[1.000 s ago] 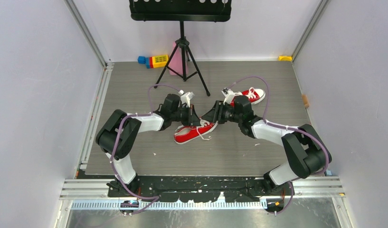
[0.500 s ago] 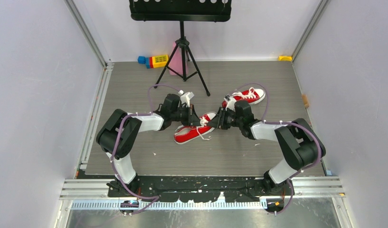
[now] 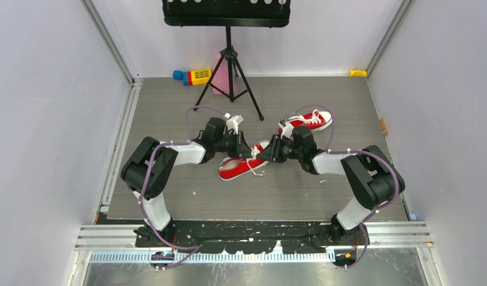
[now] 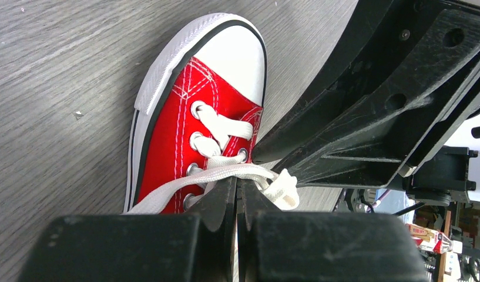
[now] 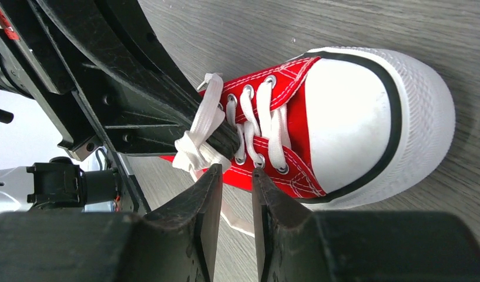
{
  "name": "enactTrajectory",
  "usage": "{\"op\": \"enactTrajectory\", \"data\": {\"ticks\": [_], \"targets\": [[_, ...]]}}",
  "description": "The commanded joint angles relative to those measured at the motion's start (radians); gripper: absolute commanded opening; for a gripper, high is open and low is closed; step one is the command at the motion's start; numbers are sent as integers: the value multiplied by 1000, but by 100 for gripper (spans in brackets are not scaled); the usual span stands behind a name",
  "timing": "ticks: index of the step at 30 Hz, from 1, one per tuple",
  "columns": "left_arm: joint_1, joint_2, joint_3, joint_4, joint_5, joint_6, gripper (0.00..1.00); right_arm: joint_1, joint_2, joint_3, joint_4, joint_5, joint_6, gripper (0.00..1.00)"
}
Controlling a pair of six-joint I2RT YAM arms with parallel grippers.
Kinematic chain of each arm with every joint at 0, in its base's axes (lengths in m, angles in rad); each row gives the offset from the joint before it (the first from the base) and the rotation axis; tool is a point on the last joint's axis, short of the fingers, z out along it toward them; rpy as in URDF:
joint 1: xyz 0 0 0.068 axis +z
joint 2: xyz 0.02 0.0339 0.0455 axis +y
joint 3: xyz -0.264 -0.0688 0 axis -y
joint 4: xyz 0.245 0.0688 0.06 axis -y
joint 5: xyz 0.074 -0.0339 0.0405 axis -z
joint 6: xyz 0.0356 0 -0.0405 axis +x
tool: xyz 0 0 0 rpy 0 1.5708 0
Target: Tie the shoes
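The near red shoe (image 3: 238, 168) lies at mid-table, toe cap toward the right arm. The second red shoe (image 3: 311, 121) lies behind the right wrist. My left gripper (image 3: 248, 149) is shut on a white lace (image 4: 220, 174) over the near shoe's eyelets (image 4: 167, 135); its jaws meet at the lace (image 4: 237, 182). My right gripper (image 3: 269, 152) faces it across the shoe. Its jaws stand a narrow gap apart and hold nothing (image 5: 236, 174). They sit just short of a bunched lace loop (image 5: 196, 141) beside the shoe's tongue (image 5: 296, 117).
A music stand on a black tripod (image 3: 229, 65) stands at the back centre. Coloured toy blocks (image 3: 193, 75) lie left of it. A small yellow piece (image 3: 358, 72) sits in the back right corner. White walls and metal rails (image 3: 118, 137) close in the table.
My right gripper has moved down to the near shoe's laces. My left gripper has stayed put on the lace.
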Motion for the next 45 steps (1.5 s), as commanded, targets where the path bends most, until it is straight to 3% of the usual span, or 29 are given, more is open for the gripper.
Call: {"op": "enactTrajectory", "data": {"ticks": [1,15,19,25,45], "targets": [[7,-10,29,27,19,6,0,15,15,44,61,-24,8,31],[9,-9,30,25,21,6,0,37,50,65,85,-29,29,33],[9,-8,29,27,24,4,0,41,58,74,87,-30,34,26],[12,-14,31,8,22,12,0,41,59,81,86,-33,35,4],[17,-173,91,-380,-119,182,6,41,41,86,73,-21,23,0]]}}
